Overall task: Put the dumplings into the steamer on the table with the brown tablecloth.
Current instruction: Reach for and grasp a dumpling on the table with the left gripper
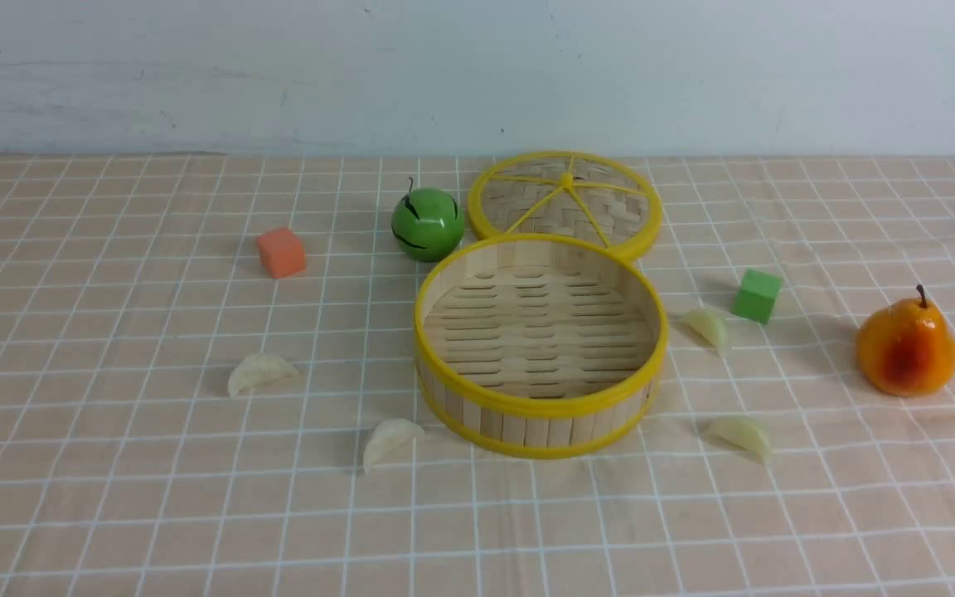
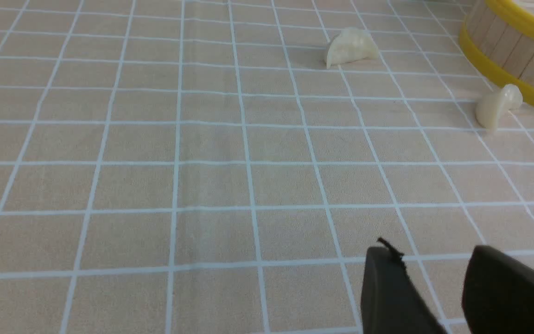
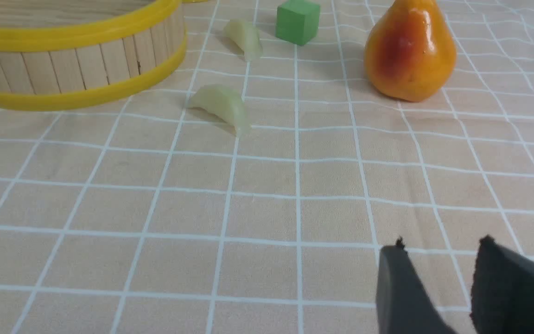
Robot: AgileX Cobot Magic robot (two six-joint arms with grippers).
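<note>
The round bamboo steamer (image 1: 540, 414) with yellow rims stands empty mid-table on the brown tablecloth (image 1: 113, 514). Several pale dumplings lie on the cloth around it. Left of it are one dumpling (image 1: 260, 371) and one by its front wall (image 1: 390, 438). Right of it are one dumpling (image 1: 708, 326) and a nearer one (image 1: 743, 434). Neither arm shows in the front view. My left gripper (image 2: 431, 253) is open over bare cloth, well short of two dumplings (image 2: 350, 46) (image 2: 496, 105). My right gripper (image 3: 441, 246) is open too, short of a dumpling (image 3: 223, 105).
The woven yellow-rimmed lid (image 1: 564, 203) lies behind the steamer, with a green striped ball (image 1: 427, 222) beside it. An orange cube (image 1: 281, 252) sits at back left. A green cube (image 1: 757, 295) and an orange pear (image 1: 906, 347) stand on the right.
</note>
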